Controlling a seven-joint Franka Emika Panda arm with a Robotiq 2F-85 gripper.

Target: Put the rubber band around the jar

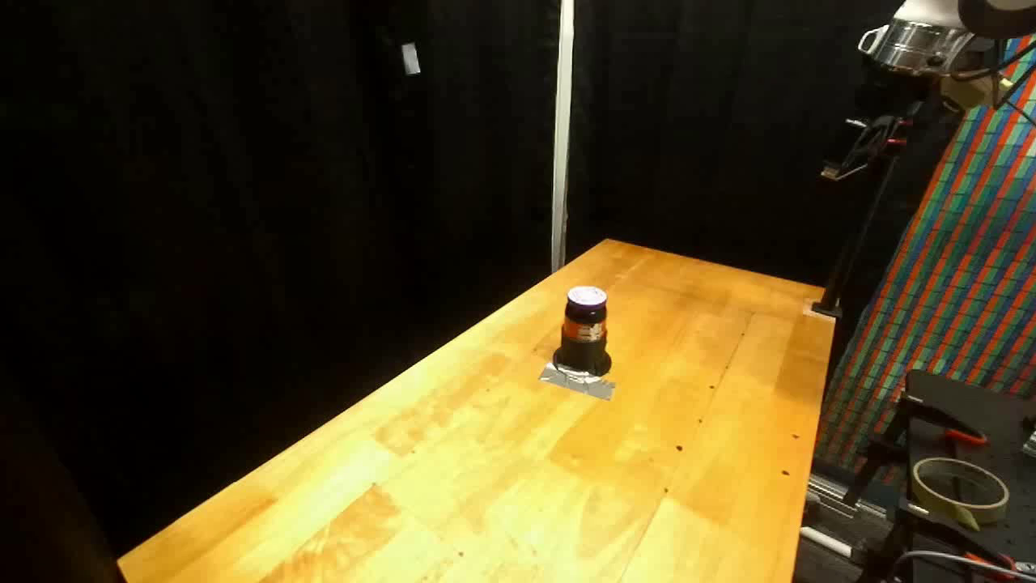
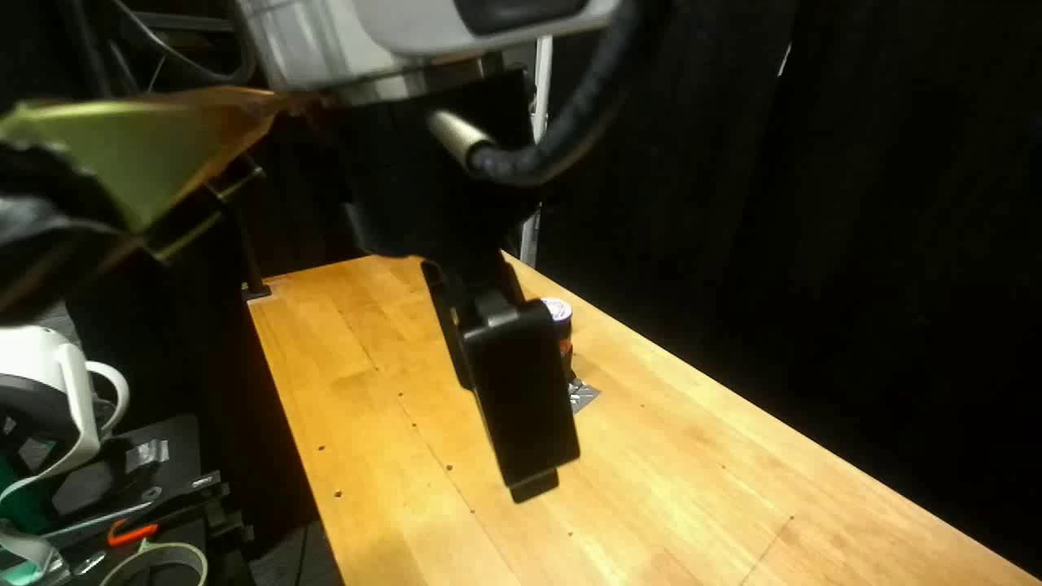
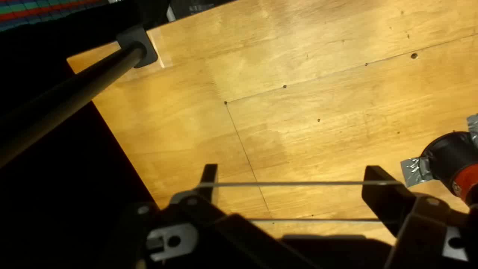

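Observation:
The jar (image 1: 584, 324) stands upright on the wooden table, dark with an orange-red band and a pale lid. Its foot sits in a black holder taped down with silver tape. In an exterior view the jar (image 2: 560, 313) is partly hidden behind my gripper (image 2: 537, 480). In the wrist view the jar (image 3: 467, 183) is at the right edge, cut off. My gripper (image 3: 293, 175) is open, its fingers wide apart. The rubber band (image 3: 291, 184) is stretched around both fingers as two pale strands. My gripper (image 1: 862, 150) is high above the table, apart from the jar.
A black pole (image 3: 108, 76) rises from a clamp at a table (image 1: 712, 486) corner. A side bench holds a tape roll (image 1: 961, 490) and a white kettle-like item (image 2: 57, 391). Dark curtains stand behind the table. A yellowish flap (image 2: 155, 155) is by the wrist.

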